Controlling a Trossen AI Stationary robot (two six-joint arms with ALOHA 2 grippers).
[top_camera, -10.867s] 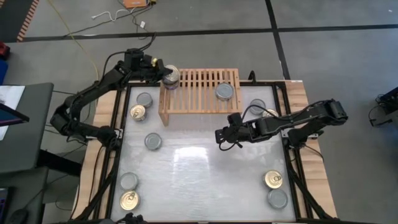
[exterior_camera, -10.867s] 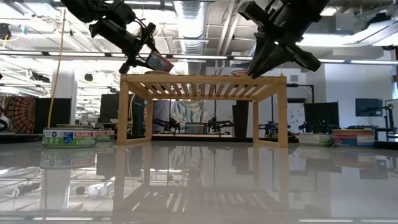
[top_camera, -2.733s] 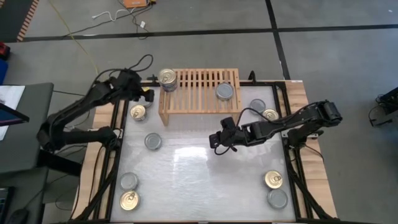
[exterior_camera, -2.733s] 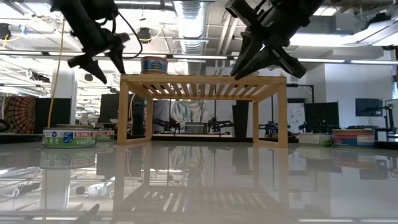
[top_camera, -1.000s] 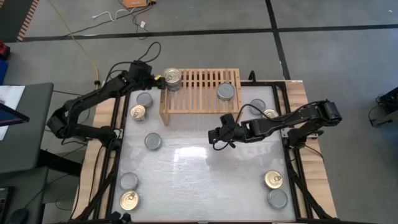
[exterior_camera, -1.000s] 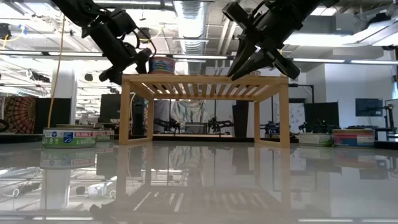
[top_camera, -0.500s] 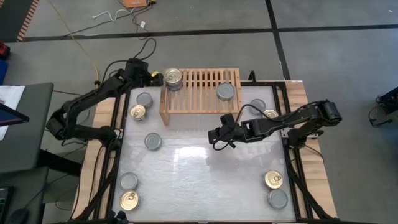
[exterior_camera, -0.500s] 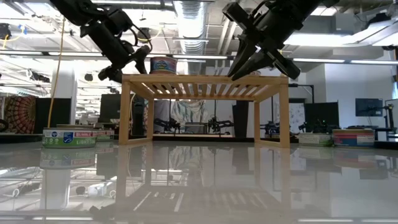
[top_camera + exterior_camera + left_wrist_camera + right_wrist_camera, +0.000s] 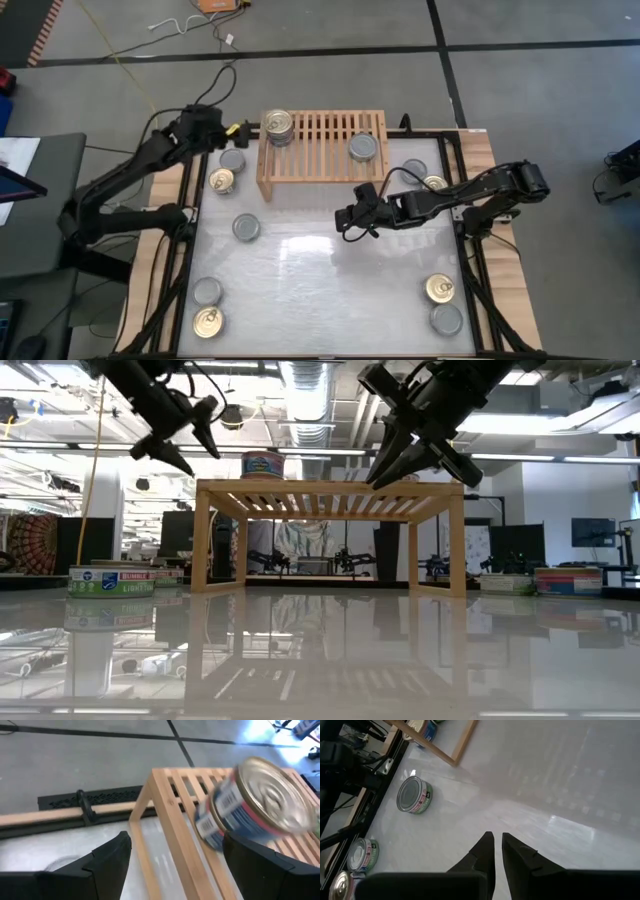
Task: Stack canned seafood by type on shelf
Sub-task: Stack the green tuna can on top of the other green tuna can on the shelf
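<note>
Wooden shelf (image 9: 322, 147), three cans, nine on table (image 9: 330, 270)

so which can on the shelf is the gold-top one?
The gold-top can at the shelf's left end, nearest the left pincer; the other shelf can is plain grey.

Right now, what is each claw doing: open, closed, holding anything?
Left claw: open, empty, beside the low light-wood slatted shelf.
Right claw: nearly closed, empty, above the white table.
</note>
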